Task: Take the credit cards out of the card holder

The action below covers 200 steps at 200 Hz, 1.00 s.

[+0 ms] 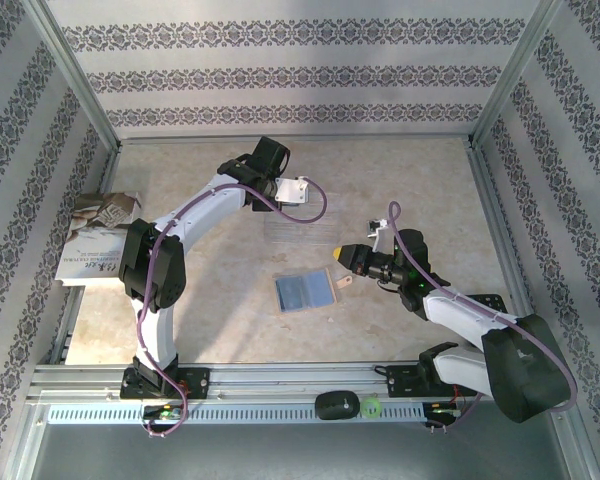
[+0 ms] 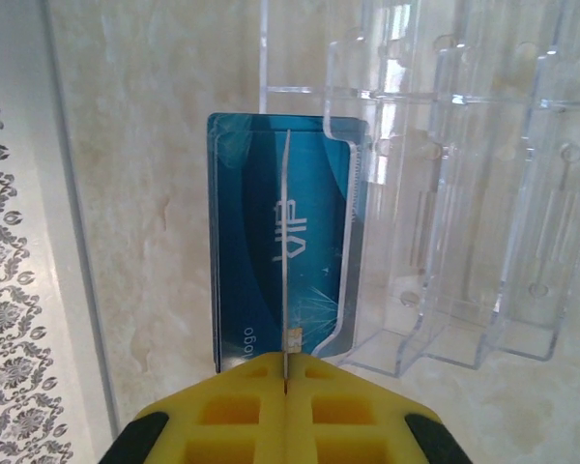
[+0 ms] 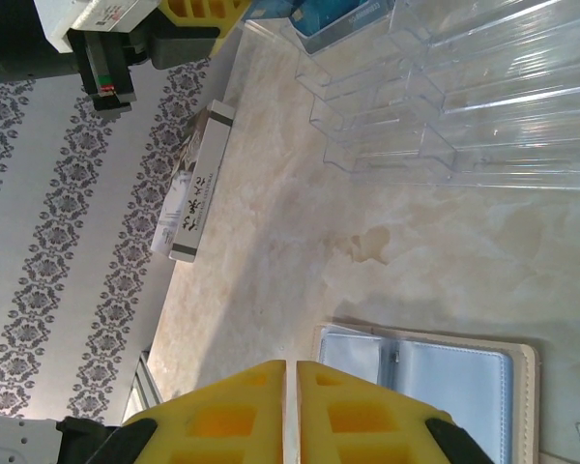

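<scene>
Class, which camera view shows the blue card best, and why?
The left wrist view: the blue card faces the camera, its VIP print readable, at the clear tray's edge. The right wrist view catches just a blue corner at its top edge; from the top it is too small to make out.

Blue card (image 2: 251,242) upright, second card (image 2: 285,251) edge-on; holder (image 1: 307,291) open.

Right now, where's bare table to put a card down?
Far right, between the clear tray and the side rail; also front left, between the wallet and the left arm. Crowded mid-table: tray, wallet, right gripper.
</scene>
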Available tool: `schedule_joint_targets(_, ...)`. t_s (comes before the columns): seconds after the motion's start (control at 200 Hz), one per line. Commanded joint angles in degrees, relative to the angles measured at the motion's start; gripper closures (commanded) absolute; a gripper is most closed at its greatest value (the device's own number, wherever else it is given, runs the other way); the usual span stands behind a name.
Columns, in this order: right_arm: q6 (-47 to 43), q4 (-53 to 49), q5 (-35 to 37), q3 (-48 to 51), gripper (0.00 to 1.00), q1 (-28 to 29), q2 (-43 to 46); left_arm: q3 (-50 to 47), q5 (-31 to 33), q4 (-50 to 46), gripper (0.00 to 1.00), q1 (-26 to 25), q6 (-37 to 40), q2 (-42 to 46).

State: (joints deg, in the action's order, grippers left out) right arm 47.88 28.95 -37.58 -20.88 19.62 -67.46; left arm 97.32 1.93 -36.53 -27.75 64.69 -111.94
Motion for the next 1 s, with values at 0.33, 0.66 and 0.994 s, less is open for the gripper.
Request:
schedule_joint_targets(0.33, -0.2, 1.8, -1.2, -0.7, 0.88, -0.4, 0.1, -4.2, 4.8, 12.2, 0.72, -0.2, 1.1, 0.1)
schedule_joint_targets(0.66, -1.7, -0.9, -1.1, -1.6, 0.80, 0.6, 0.8, 0.3, 9.0, 21.2, 0.64, -0.2, -12.8, 4.0)
schedule_joint_targets(0.994, -15.4, -23.4, 13.1, -12.4, 0.66, 14.7, -5.4, -13.3, 2.7, 25.5, 0.56, -0.6, -55.6, 25.1)
